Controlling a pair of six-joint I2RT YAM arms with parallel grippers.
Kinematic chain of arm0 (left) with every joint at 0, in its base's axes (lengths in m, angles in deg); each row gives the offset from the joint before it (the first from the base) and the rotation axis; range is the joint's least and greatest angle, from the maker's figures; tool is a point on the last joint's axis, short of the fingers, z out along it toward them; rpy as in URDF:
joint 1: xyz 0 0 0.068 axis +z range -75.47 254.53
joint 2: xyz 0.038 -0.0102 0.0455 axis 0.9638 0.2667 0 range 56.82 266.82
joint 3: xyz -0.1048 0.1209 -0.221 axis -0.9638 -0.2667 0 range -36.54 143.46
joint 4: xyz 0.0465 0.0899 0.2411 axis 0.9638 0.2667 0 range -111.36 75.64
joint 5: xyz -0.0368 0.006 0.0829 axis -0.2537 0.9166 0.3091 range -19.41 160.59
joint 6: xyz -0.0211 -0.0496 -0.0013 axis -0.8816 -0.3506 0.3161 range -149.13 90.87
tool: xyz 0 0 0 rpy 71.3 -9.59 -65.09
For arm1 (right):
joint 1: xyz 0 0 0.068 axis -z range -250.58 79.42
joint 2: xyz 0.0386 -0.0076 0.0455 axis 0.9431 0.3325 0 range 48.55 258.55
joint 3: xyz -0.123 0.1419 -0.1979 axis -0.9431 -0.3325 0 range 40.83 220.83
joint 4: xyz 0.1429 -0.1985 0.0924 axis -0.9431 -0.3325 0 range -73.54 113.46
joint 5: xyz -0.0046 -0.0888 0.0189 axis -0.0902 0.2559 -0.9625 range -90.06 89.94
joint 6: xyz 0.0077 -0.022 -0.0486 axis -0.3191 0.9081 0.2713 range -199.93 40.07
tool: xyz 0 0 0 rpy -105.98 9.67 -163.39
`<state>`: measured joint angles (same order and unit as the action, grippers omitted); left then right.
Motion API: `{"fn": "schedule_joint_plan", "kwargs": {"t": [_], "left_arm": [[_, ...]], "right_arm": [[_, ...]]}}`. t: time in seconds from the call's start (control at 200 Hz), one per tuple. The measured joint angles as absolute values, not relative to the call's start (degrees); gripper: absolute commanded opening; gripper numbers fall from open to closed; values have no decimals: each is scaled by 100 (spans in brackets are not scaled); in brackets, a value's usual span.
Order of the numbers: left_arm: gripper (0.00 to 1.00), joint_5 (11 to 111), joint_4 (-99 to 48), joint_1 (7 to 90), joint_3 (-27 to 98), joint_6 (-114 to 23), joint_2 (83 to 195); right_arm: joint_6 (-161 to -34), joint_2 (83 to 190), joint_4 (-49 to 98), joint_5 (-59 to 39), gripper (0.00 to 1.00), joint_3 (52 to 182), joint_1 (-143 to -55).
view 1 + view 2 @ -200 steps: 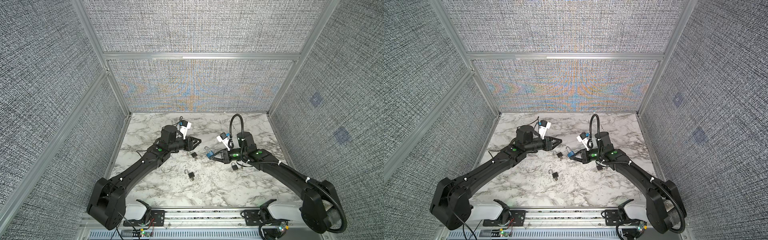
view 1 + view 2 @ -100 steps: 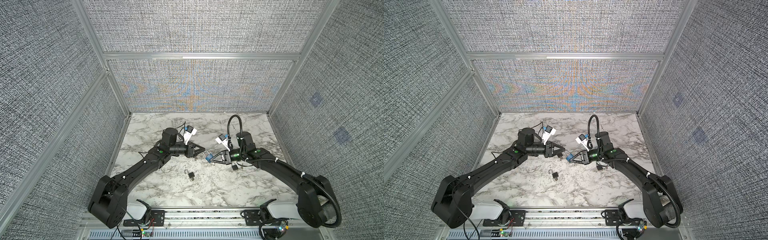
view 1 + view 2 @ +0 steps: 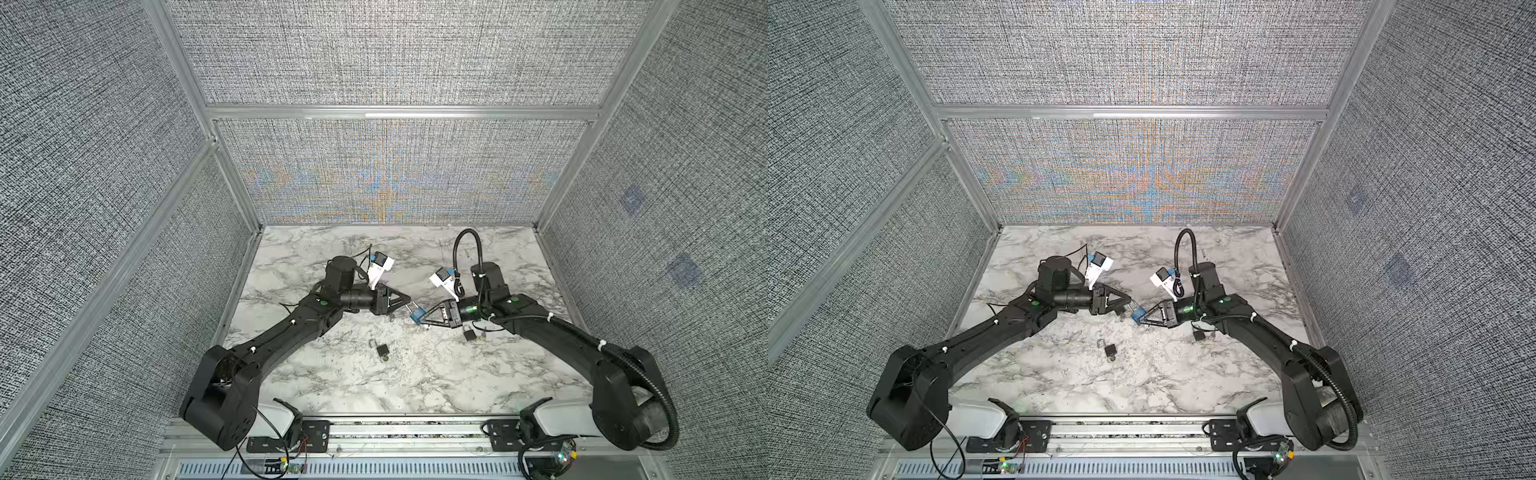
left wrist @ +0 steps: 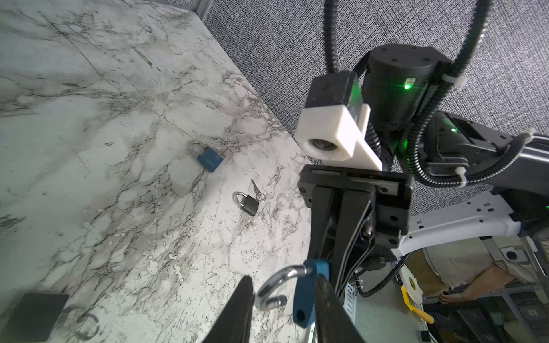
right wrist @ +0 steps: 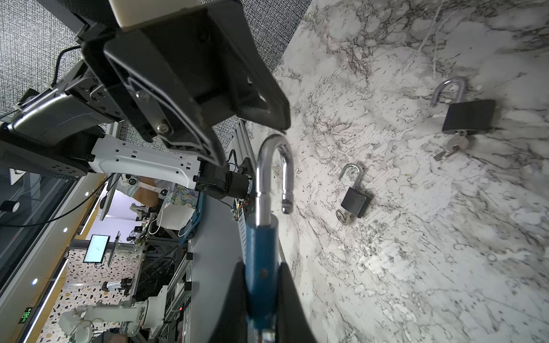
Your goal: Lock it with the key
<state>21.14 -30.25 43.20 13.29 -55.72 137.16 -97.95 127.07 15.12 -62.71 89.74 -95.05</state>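
A blue padlock (image 5: 261, 243) with its silver shackle (image 5: 273, 154) sprung open hangs above the marble between both arms, seen in both top views (image 3: 417, 314) (image 3: 1137, 314). My right gripper (image 5: 260, 267) is shut on its body. A blurred silver piece at the body's base (image 5: 267, 337) may be the key. My left gripper (image 4: 285, 282) is open and reaches the lock's shackle. One of its fingers (image 4: 248, 292) touches the shackle's bend, the other is clear of the blue body (image 4: 306, 294). The shackle's free end stands out of the body.
A black padlock (image 3: 382, 349) with open shackle and key lies mid-table. Another black padlock (image 3: 469, 332) lies beside the right arm. A shut blue padlock (image 4: 209, 159) rests nearer the wall. A larger black padlock (image 5: 468, 115) with key lies under the left gripper.
My left gripper has swung right and rolled, coming from clear of the lock to its shackle's bend. The right gripper has shifted slightly left with the padlock.
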Motion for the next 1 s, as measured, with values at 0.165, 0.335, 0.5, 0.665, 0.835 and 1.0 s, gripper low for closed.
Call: {"fn": "schedule_joint_plan", "kwargs": {"t": [0.165,0.335,0.5,0.665,0.835,1.0], "left_arm": [[38,2181,-3027,4331,1381,-5565,13834],[35,2192,-3034,4350,1385,-5570,13845],[32,2039,-3047,4350,1379,-5570,13845],[32,1897,-3064,4350,1307,-5574,13849],[29,1786,-3086,4348,1256,-5615,13856],[24,1766,-3156,4350,1226,-5615,13845]], "right_arm": [[-9795,12707,1512,-6306,0,8974,-9525],[-9795,12729,1512,-6306,0,8974,-9522],[-9797,12762,1508,-6299,0,9000,-9522],[-9802,12786,1512,-6295,0,9035,-9529],[-9817,12788,1510,-6280,0,9053,-9531],[-9817,12801,1510,-6273,0,9057,-9531]]}}
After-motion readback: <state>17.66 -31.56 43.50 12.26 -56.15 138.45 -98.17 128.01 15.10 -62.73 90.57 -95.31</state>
